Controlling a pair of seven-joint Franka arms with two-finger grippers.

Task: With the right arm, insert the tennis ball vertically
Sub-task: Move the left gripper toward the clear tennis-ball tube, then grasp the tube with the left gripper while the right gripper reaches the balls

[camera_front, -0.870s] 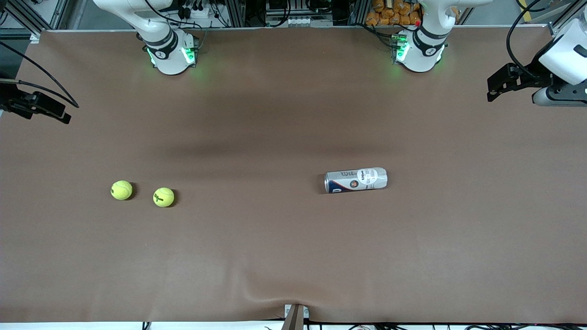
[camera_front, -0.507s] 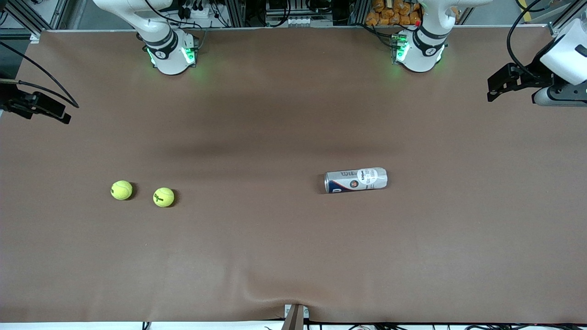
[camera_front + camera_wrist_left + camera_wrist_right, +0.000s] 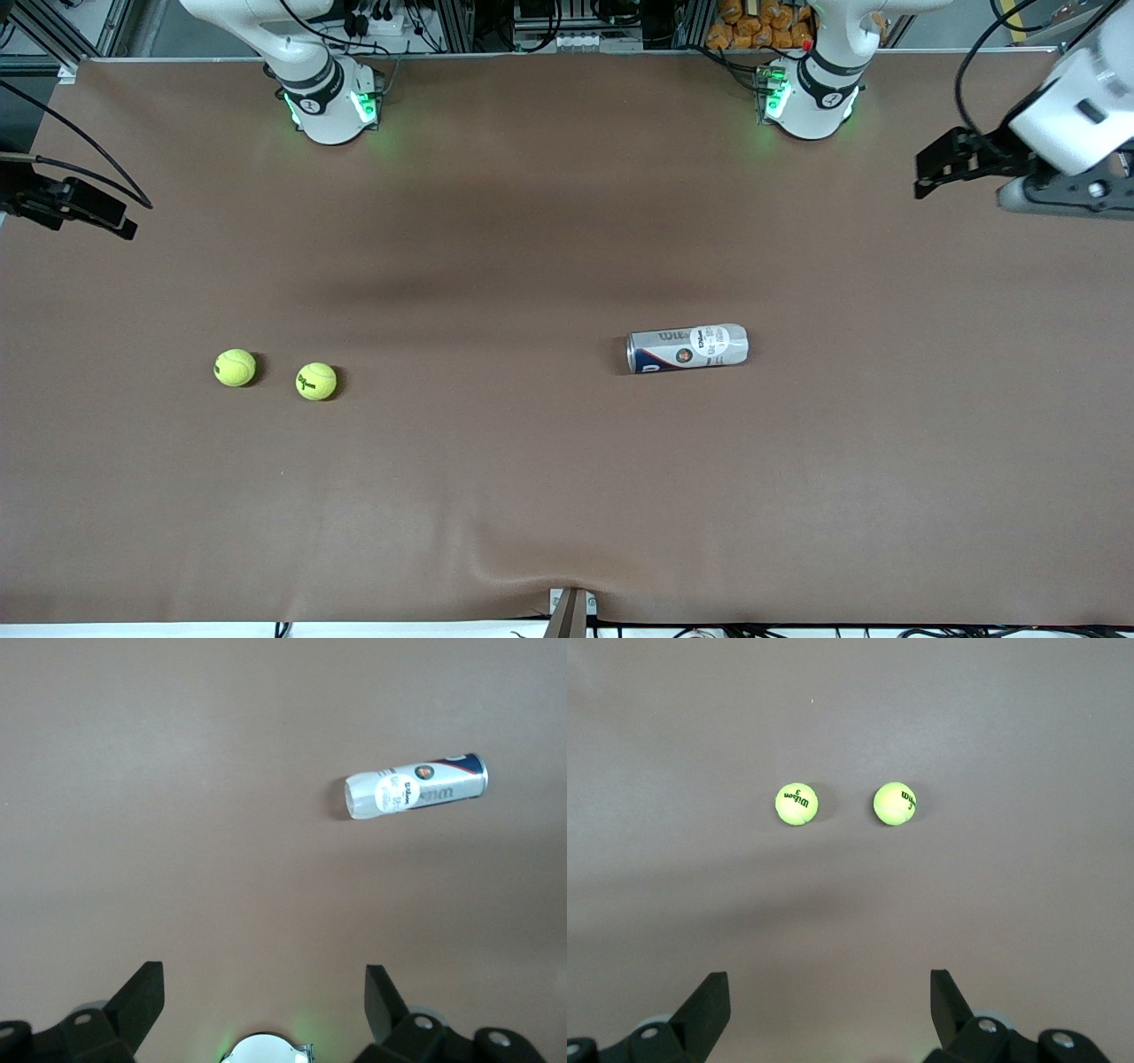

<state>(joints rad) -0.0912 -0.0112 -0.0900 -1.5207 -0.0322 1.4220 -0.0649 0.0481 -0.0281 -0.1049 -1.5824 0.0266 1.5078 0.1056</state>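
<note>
Covering the whole scene, a brown table (image 3: 549, 496) is seen, wide bare room around everything. A can (image 3: 687, 347) lies on its side mid-table. Two balls (image 3: 235, 367) (image 3: 316, 381) sit apart toward the right arm's end. Left gripper (image 3: 264, 997) and right gripper (image 3: 830, 997) are spread, empty, cut off at table ends.
</note>
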